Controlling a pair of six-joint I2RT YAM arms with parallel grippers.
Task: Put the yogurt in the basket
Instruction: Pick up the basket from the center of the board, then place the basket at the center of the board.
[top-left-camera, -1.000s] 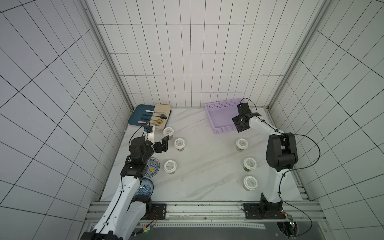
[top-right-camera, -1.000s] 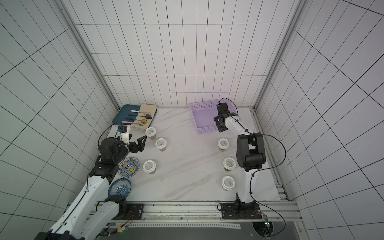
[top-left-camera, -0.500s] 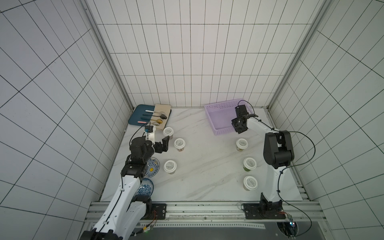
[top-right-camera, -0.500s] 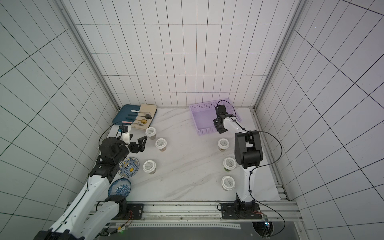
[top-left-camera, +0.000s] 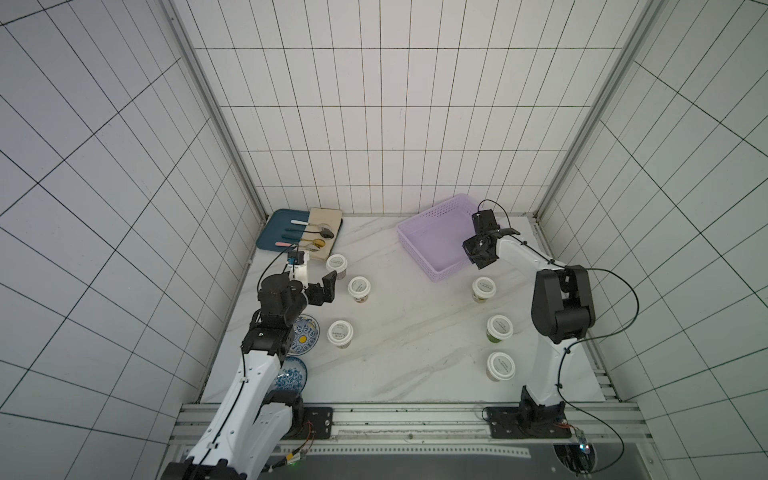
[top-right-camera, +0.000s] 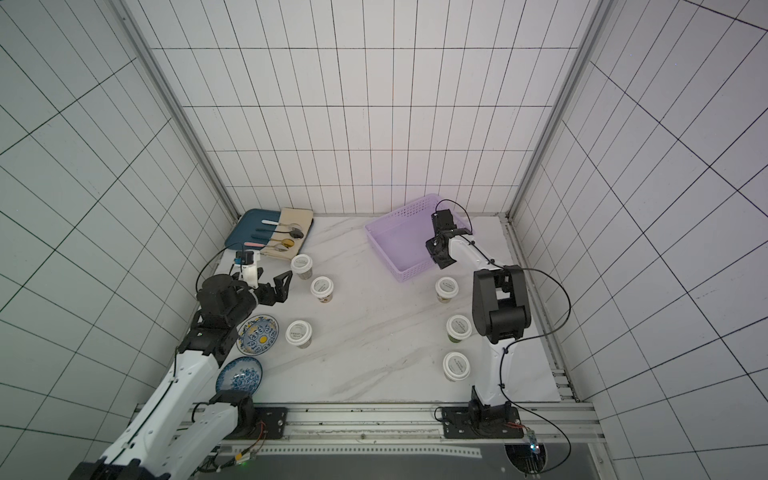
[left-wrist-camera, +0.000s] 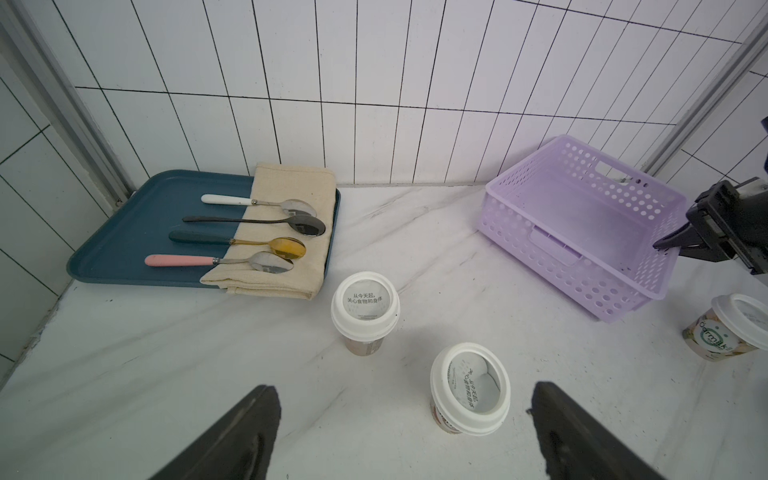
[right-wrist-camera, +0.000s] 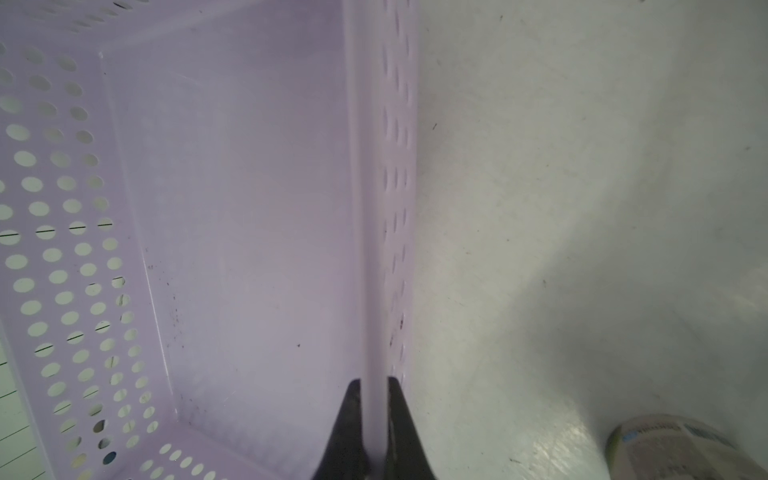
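Observation:
The lilac basket (top-left-camera: 432, 243) (top-right-camera: 399, 243) (left-wrist-camera: 582, 212) stands at the back right, with nothing in it. My right gripper (top-left-camera: 478, 257) (right-wrist-camera: 372, 380) is shut on its right-hand wall (right-wrist-camera: 372, 208), one finger inside and one outside. Several yogurt cups with white lids stand on the table. Three are on the left (top-left-camera: 336, 263) (top-left-camera: 359, 286) (top-left-camera: 340, 332) and three on the right (top-left-camera: 483, 286) (top-left-camera: 500, 326) (top-left-camera: 500, 363). My left gripper (top-left-camera: 320, 276) (left-wrist-camera: 403, 390) is open, just short of the two left rear cups (left-wrist-camera: 365, 309) (left-wrist-camera: 469, 388), touching neither.
A dark blue tray (top-left-camera: 274, 232) with spoons and a beige cloth (top-left-camera: 326, 220) lies at the back left. Two blue-patterned plates (top-left-camera: 305, 338) (top-left-camera: 291, 376) sit beside my left arm. Tiled walls close in both sides and the back.
My right gripper has come down over the basket's right-hand wall and shut on it. My left arm has barely moved and stays open.

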